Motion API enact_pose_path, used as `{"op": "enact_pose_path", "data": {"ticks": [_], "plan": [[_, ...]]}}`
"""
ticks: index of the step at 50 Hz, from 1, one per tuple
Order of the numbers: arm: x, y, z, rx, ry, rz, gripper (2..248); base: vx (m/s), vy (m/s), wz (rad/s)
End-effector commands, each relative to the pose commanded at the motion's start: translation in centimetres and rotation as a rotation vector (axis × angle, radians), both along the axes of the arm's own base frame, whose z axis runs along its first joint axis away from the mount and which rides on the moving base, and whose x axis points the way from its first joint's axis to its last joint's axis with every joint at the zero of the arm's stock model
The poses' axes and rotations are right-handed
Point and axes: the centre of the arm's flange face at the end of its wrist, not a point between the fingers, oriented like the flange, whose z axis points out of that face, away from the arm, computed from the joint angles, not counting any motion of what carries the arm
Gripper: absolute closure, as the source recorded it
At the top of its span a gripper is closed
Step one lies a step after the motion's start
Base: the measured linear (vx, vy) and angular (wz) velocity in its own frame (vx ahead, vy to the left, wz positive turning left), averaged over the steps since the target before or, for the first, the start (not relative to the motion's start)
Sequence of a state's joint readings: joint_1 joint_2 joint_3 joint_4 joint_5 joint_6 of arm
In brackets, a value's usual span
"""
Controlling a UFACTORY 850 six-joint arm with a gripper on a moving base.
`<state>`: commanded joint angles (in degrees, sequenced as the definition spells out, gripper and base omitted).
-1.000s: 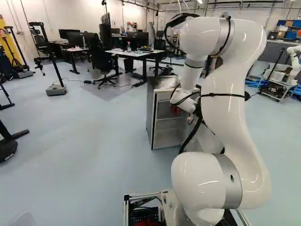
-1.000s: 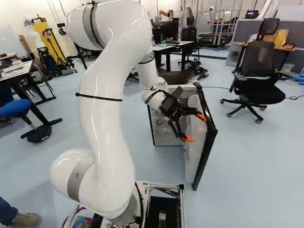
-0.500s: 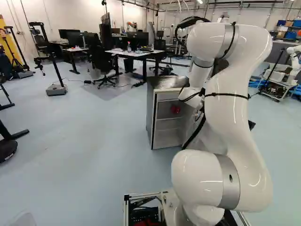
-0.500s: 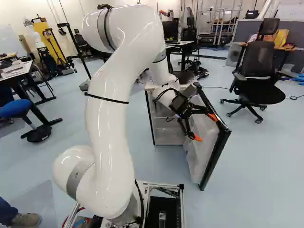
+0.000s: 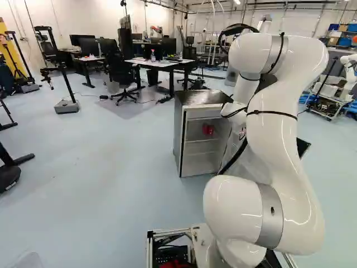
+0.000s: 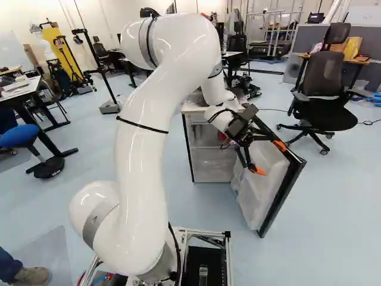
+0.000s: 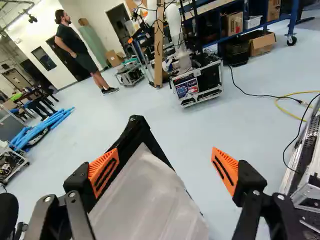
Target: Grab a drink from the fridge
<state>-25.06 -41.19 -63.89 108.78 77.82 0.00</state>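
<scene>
we count one fridge (image 5: 202,99), its one door (image 6: 266,193) swung open, and one red item (image 5: 208,129), likely the drink, inside. our one gripper (image 6: 269,158) spreads its two fingers wide, one beside the door's dark edge, with open floor (image 7: 192,120) beyond both.

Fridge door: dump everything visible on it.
The fridge door stands upright, swung wide open, to the right of the fridge body in the right base view. It has a black rim and a pale, plastic-looking inner liner with moulded relief; no handle shows. In the wrist view, a black corner of it shows just ahead of the gripper, with the liner reaching back between the open fingers. It isn't gripped; whether one finger brushes the rim, I can't tell.
</scene>
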Motion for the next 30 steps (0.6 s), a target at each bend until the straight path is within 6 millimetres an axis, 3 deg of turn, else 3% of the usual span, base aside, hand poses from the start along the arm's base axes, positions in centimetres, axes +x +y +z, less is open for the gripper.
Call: {"op": "enact_pose_path", "data": {"ticks": [30], "plan": [[2.2, -7.4, 0.4, -0.041, -0.086, 0.053, 3, 0.000, 0.000, 0.000]]}}
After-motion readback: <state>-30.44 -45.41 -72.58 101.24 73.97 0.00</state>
